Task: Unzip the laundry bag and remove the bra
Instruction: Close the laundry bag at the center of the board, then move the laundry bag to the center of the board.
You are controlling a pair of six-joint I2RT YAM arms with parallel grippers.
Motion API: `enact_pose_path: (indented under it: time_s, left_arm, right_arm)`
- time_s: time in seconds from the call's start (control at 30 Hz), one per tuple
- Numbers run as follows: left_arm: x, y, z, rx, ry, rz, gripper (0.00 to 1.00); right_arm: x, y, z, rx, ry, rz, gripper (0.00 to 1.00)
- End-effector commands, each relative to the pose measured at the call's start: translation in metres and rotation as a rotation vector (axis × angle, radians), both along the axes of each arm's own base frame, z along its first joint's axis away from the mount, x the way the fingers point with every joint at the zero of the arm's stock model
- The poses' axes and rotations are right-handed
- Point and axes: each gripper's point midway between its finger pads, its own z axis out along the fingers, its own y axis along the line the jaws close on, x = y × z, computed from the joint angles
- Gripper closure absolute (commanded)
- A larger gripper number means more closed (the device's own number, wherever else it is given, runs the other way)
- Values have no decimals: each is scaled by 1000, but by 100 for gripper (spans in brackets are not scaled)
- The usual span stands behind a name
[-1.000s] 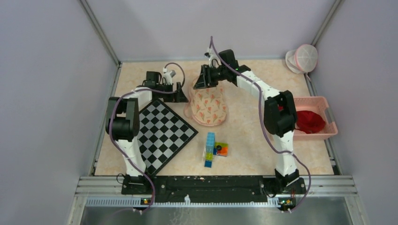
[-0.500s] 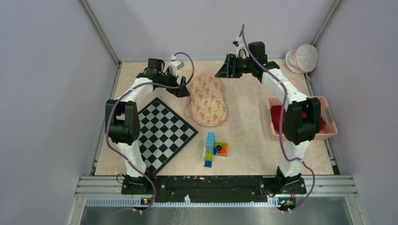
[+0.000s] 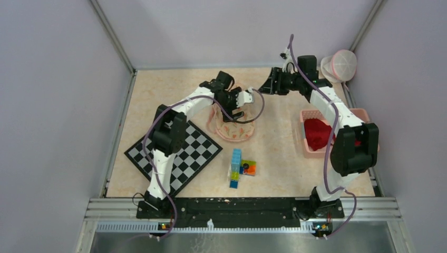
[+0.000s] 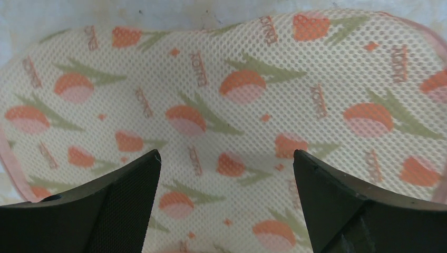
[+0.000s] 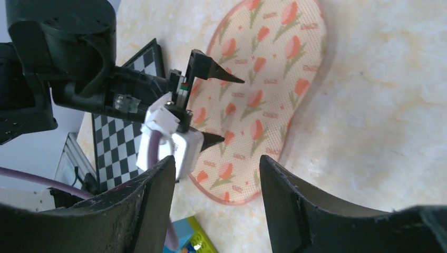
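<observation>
while your left pincer [image 3: 233, 110] hangs just above the laundry bag [image 3: 233, 129], its jaws stand wide apart and hold nothing. in the left wrist view both fingers [image 4: 105, 211] frame the bag's mesh [image 4: 226, 100], cream with orange tulips and a pink edge, and you cannot tell whether they touch it. the bag lies flat on the surface [image 3: 279, 153], between the chessboard [image 3: 182, 153] on the left and the pink basket [image 3: 367, 149] on the right, toward the far side. from these views you cannot make out its zip, nor anything inside it.

your right pincer [image 3: 268, 87] hovers in the air to the right of the bag, well clear of it, its jaws parted with nothing between them. its own camera looks past its fingers [image 5: 295, 211] onto the bag [image 5: 274, 68] and the left pincer [image 5: 221, 105] over it.

red fabric [image 3: 316, 134] fills the basket. a small cluster of coloured toy blocks [image 3: 240, 166] sits on the near side of the bag, apart from it. a pink and white round item [image 3: 340, 64] rests in the far right corner.
</observation>
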Motion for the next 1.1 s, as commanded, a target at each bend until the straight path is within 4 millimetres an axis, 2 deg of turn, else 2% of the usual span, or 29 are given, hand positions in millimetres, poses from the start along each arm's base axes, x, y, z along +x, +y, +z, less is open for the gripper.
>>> enact_pose_path:
  time_s: [0.0, 0.1, 0.17, 0.37, 0.67, 0.83, 1.07]
  left_arm:
    - [31, 0, -4, 120, -157, -67, 1]
    - [41, -4, -21, 150, -175, -36, 1]
    - [49, -5, -25, 150, -182, 0, 2]
    - [53, 5, -36, 133, -96, 136, 2]
    - [80, 36, -21, 1, 67, 514, 2]
    - [103, 72, -15, -64, 153, 787, 4]
    - [129, 132, -21, -79, 145, 1050, 2]
  right_arm:
    - [-4, -21, 32, -22, -113, -51, 41]
    - [-8, -33, 32, -32, -117, -80, 41]
    - [-11, -39, 33, -37, -122, -91, 41]
    - [-14, -48, 29, -56, -122, -107, 40]
    - [-5, -51, 25, -56, -106, -114, 40]
    - [1, -51, 24, -50, -96, -114, 40]
    - [3, -53, 21, -52, -84, -119, 40]
